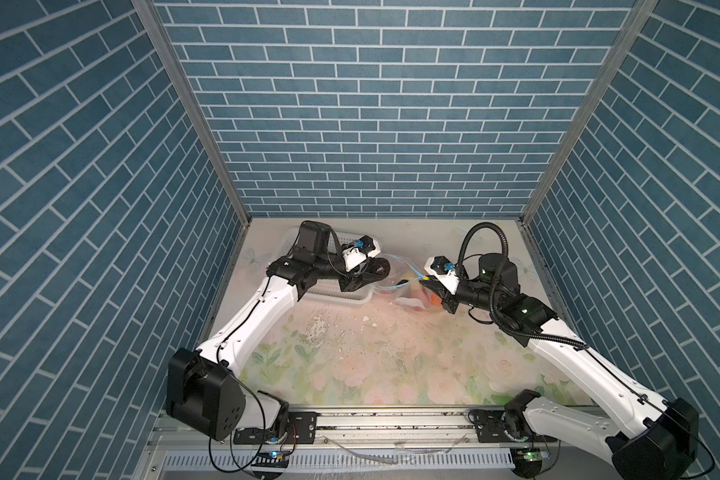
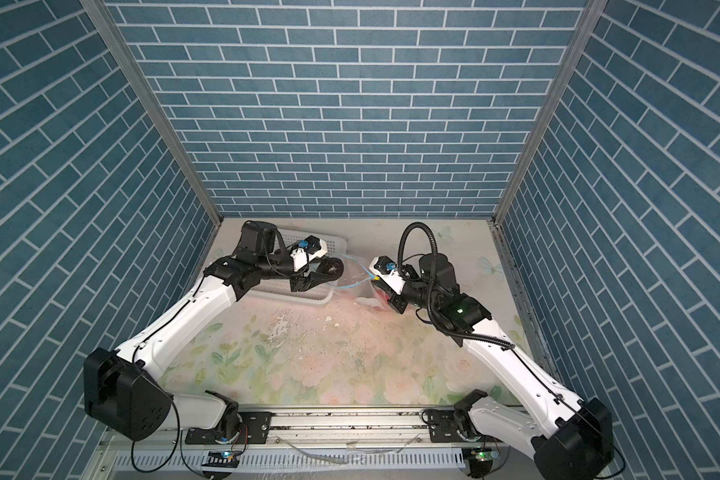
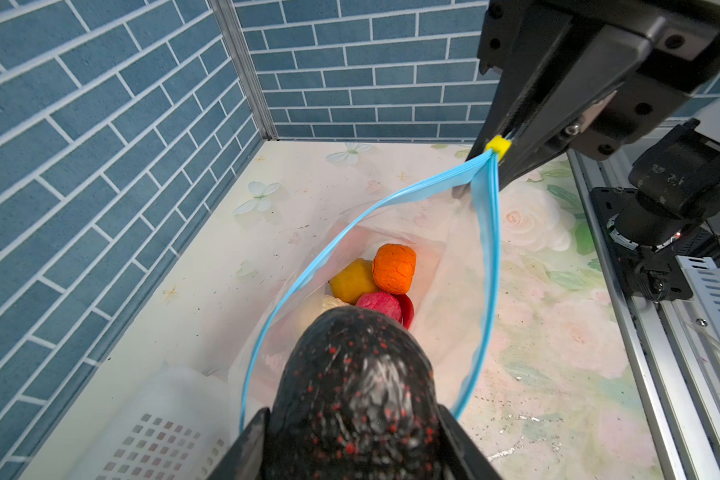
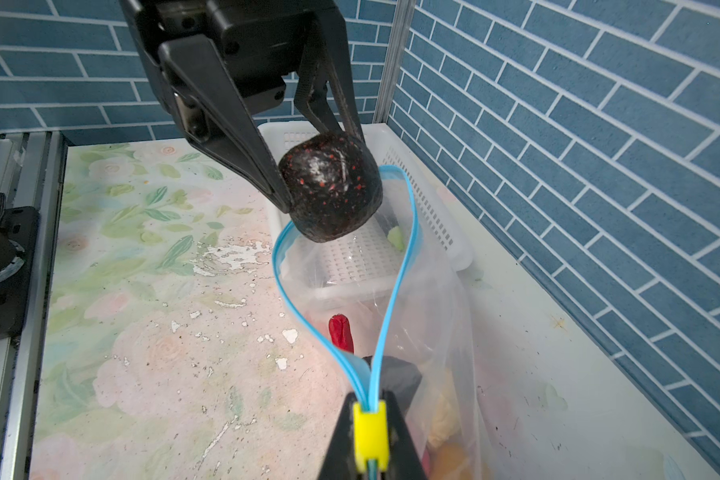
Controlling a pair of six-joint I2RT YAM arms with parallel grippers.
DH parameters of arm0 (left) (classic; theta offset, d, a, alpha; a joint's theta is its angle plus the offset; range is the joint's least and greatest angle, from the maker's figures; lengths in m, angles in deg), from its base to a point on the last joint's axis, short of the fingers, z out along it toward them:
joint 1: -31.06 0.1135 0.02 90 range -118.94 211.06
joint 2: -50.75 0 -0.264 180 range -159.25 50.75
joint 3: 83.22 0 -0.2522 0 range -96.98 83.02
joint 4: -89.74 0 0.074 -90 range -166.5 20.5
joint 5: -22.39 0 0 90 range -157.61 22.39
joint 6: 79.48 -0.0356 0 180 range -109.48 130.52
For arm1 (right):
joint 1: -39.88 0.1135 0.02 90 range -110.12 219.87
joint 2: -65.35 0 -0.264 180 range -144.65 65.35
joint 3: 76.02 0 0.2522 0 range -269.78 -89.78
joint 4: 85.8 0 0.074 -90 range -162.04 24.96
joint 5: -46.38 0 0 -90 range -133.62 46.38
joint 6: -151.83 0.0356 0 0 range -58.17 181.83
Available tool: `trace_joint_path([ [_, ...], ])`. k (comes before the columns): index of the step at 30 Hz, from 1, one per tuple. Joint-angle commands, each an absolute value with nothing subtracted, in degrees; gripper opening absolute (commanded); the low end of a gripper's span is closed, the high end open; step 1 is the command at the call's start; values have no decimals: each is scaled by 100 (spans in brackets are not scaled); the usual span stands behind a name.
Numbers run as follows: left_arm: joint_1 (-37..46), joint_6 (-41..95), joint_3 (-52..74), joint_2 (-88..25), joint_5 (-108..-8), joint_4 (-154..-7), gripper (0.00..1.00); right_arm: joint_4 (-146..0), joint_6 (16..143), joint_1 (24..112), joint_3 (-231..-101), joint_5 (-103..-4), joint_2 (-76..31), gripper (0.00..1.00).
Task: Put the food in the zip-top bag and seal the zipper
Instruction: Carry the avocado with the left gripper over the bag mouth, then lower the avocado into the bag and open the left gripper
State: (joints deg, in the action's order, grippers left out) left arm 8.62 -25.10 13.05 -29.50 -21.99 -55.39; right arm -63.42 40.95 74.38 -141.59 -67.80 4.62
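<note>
Nearest the arm bases, the floral tabletop [image 1: 350,357] shows worn, flaking patches. Farther back, toward the right, the right gripper [image 4: 370,409] is pinched tight on the yellow slider [image 3: 498,146] at one end of the zipper [image 3: 491,266], holding that corner of the zip-top bag [image 4: 441,316] up off the table. The blue strip spreads from the slider into a wide loop, so the bag's mouth gapes. Inside lie an orange lump [image 3: 393,268], a yellow-orange lump [image 3: 350,280], a pink lump [image 3: 378,305], a cream-white lump [image 3: 329,305] and a red chili [image 4: 341,332]. At the loop's other end the left gripper [image 4: 323,172] clamps a black lump [image 3: 356,386] flecked with red, just above the open mouth. Behind it, just beside the bag, sits the white perforated basket [image 4: 433,216]. The blue brick wall [image 1: 371,124] stands beyond.
</note>
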Motion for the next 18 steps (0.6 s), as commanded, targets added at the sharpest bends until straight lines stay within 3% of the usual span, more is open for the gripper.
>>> trace_joint_path([
  [1,830,-2587,1097,-3095,-2365,-5490,34,-6429,3960,7468,-14367,-6876,640,0],
  [18,830,-2588,1036,-3328,-2859,-5351,38,-6426,3943,7468,-14374,-6853,688,0],
])
